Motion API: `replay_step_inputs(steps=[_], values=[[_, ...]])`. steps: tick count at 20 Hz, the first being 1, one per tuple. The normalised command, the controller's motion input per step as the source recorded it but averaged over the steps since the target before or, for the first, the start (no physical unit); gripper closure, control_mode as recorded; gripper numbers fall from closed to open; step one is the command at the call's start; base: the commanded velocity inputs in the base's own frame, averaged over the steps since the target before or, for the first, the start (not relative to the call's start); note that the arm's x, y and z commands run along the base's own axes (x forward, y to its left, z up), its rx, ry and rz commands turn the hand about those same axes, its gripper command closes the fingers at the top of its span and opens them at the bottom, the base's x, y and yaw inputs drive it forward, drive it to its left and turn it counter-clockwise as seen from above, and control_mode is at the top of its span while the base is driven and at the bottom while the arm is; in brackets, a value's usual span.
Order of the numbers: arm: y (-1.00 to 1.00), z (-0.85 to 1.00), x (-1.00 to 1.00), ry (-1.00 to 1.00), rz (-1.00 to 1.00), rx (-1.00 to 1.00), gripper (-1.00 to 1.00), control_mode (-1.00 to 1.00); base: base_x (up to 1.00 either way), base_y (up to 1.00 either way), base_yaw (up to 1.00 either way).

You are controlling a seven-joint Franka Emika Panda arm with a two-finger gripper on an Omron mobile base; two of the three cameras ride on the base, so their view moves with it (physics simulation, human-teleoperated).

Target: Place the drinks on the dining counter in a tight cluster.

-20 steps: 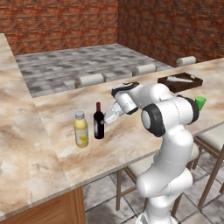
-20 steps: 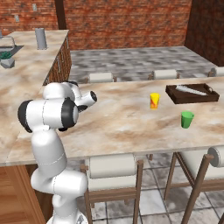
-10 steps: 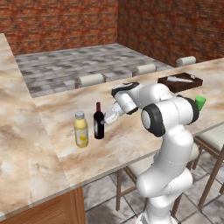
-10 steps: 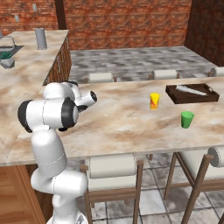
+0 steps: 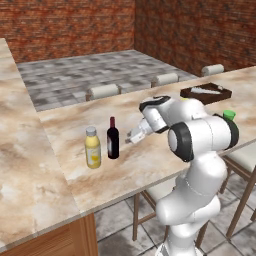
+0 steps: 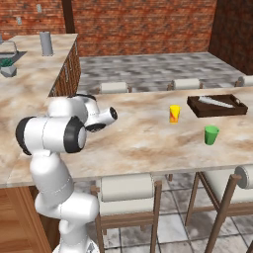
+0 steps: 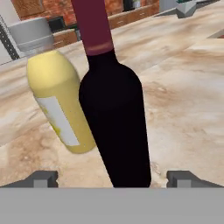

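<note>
The tall dark wine bottle with a red neck stands upright on the beige marbled dining counter. The stubby yellow juice bottle is close to its left, with a narrow gap between them. My gripper hovers just right of the wine bottle, open and holding nothing. In the hand view the wine bottle stands straight ahead between my spread fingertips, apart from both. The juice bottle is behind it to the left, and my gripper is level with the middle of the bottle's body.
A dark tray, a yellow cup and a green cup sit farther right on the counter. Cushioned stools line its near edge, with more stools along the far side.
</note>
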Motion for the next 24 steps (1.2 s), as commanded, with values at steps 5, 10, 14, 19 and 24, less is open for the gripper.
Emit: replay_step_inputs(steps=[5,10,14,19,24], values=[[-0.36,0.06,-0.41,-0.01,-0.09,0.01,-1.00,-1.00,0.00,0.00,0.00],[-0.41,0.24,-0.61,0.00,-0.18,0.00,-1.00,-1.00,0.00,0.00,0.00],[-0.21,0.37,-0.57,0.04,-0.20,-0.04,-1.00,-1.00,0.00,0.00,0.00],[0.00,0.36,-0.31,0.17,-0.20,-0.21,-1.00,-1.00,0.00,0.00,0.00],[0.13,0.34,-0.04,0.29,-0.20,-0.35,-1.00,-1.00,0.00,0.00,0.00]])
